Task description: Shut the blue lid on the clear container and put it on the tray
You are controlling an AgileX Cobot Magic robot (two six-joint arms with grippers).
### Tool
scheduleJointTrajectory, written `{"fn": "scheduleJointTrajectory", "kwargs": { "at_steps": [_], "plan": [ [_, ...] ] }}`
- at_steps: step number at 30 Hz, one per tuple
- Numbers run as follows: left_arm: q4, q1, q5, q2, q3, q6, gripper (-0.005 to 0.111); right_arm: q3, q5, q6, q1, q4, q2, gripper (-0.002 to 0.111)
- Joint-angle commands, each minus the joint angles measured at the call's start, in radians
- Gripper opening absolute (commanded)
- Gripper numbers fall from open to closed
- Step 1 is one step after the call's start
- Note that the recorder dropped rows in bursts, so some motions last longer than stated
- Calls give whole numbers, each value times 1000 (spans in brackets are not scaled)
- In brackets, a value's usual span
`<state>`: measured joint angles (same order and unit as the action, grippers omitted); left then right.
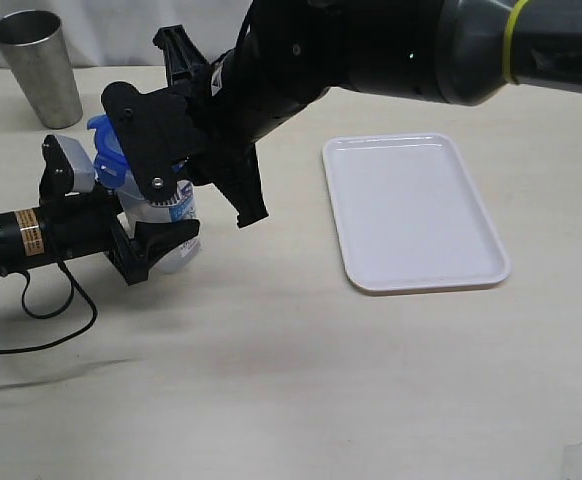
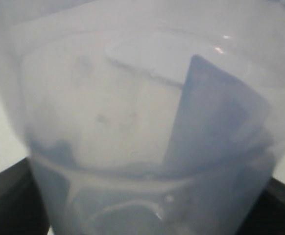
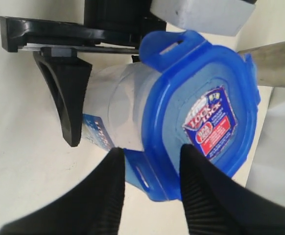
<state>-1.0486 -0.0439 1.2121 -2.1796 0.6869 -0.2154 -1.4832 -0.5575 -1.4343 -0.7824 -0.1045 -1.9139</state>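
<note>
Clear tapered plastic container (image 1: pixel 168 210) sits well apart from the flat white rectangular tray (image 1: pixel 416 215), on the left arm's side. Its long axis is near upright, mouth up, top leaning away from the tray. The left gripper (image 1: pixel 161 232) clamps its lower wall, and the right gripper (image 1: pixel 126 160) sits at the rounded-square blue snap-flap lid (image 1: pixel 99 135) on top.

Left wrist: the container's wall fills everything.

Right wrist: the right gripper's fingers (image 3: pixel 108 196) stand apart, straddling one lid flap. Whether they pinch it I cannot tell.

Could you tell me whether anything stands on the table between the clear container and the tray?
Nothing visible does: the table between the clear container and the tray is bare. Only the right arm reaches over it, the right gripper at the blue lid.
</note>
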Motion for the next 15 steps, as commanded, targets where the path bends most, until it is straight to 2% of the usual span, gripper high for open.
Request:
{"fn": "scheduleJointTrajectory", "kwargs": {
  "at_steps": [1, 5, 8, 15],
  "plan": [
    [-51, -4, 9, 4, -5, 1, 0, 51, 12, -17, 0, -10, -52, 9],
    [-57, -4, 9, 4, -5, 1, 0, 94, 87, -29, 0, -10, -52, 9],
    [-57, -4, 9, 4, -5, 1, 0, 105, 72, -62, 0, -10, -52, 4],
    [-60, -4, 9, 4, -5, 1, 0, 105, 26, -73, 0, -10, -52, 4]
  ]
}}
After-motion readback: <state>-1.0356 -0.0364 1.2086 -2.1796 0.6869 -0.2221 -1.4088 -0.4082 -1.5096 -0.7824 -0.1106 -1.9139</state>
